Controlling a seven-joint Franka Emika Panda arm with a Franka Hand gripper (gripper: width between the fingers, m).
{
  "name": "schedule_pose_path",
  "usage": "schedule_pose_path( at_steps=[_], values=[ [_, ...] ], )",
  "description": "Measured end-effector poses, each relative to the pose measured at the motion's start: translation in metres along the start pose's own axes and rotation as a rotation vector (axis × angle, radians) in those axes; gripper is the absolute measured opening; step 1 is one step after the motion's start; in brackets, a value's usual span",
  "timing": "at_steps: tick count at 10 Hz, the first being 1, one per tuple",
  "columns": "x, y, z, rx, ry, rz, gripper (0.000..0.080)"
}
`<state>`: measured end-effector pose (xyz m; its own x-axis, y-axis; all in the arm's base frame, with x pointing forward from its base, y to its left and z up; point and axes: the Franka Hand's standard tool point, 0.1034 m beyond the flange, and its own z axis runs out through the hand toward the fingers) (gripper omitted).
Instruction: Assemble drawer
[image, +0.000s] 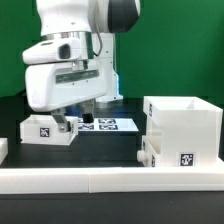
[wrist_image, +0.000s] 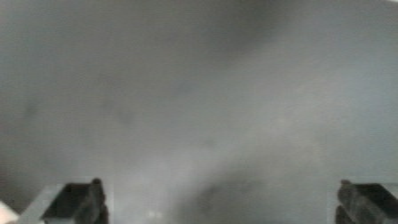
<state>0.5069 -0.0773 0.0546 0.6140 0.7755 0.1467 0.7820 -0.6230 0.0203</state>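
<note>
The tall white hollow casing (image: 186, 128) stands at the exterior view's right, with a tag low on its front. One low white tray (image: 45, 131) with a tag lies at the exterior view's left. A drawer with a round knob sits in the casing's left side. My gripper (image: 76, 119) hangs low over bare table by the right end of the left tray. Whether it touches the tray cannot be told. In the wrist view my gripper (wrist_image: 222, 205) shows two dark fingertips (wrist_image: 75, 200) far apart with nothing between them. The rest of that view is grey blur.
The marker board (image: 106, 124) lies flat on the dark table behind my gripper. A long low white rail (image: 100, 178) runs along the front edge. A green wall stands behind.
</note>
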Motion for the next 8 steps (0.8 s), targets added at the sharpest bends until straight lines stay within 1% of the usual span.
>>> schedule_pose_path(
  at_steps=[1,2,3,5,8],
  values=[
    [-0.011,-0.006,-0.003,-0.004,-0.007,0.092,0.0649],
    [-0.022,-0.009,-0.011,-0.012,-0.016,0.182,0.0649],
    [-0.025,-0.009,-0.014,-0.015,-0.016,0.254,0.0649],
    [-0.024,-0.01,-0.012,-0.01,-0.012,0.41,0.0649],
    [-0.023,-0.011,-0.012,-0.008,-0.009,0.535,0.0649]
  ],
)
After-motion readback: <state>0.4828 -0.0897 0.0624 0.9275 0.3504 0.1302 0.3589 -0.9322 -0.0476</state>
